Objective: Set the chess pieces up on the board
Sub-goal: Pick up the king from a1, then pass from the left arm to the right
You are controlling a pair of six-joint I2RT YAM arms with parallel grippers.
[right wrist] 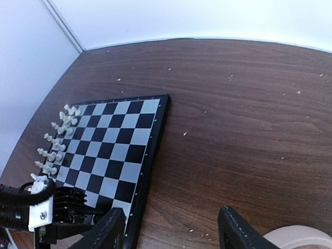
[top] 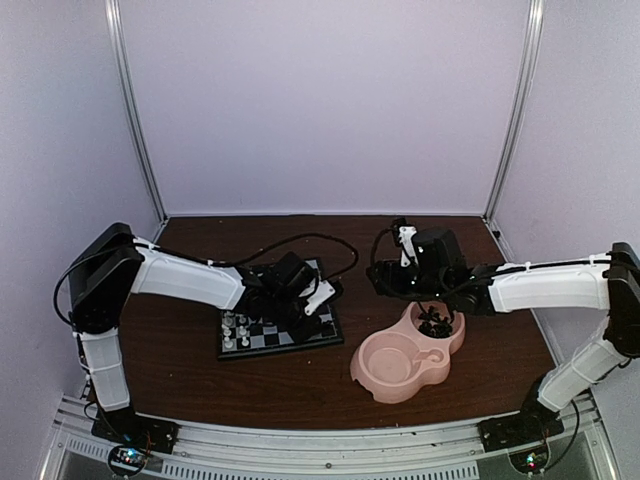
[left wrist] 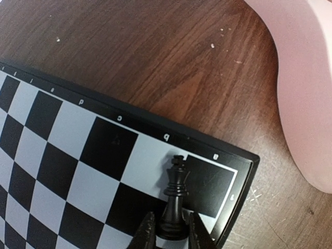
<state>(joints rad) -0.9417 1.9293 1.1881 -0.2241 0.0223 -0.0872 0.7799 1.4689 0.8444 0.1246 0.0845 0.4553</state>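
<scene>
"Where is the black piece?"

"Right between the two fingers of the left end effector. It stands up straight. The fingers squeeze its foot from both sides, so the left end effector is gripping it."

"Is it on the board?"

"It is over a pale square one in from the corner of the board, in the last row by the dark edge. That corner is right under the left end effector. I cannot tell if the foot touches the square."

"What about the other chess pieces?"

"The white pieces stand in two rows at the other end of the board, far from the left end effector. More black pieces lie in a heap in one bowl of the pink dish. That heap is close by the right end effector."

"Is the right end effector holding one?"

"No. Its fingers are wide apart and nothing is between them. It hangs in the air, with the brown tabletop below it. The pink rim is just beside one finger."

"Does the dish touch the board?"

"No. It sits off to the side of the left end effector, and some tabletop shows between the dish and the board."
</scene>
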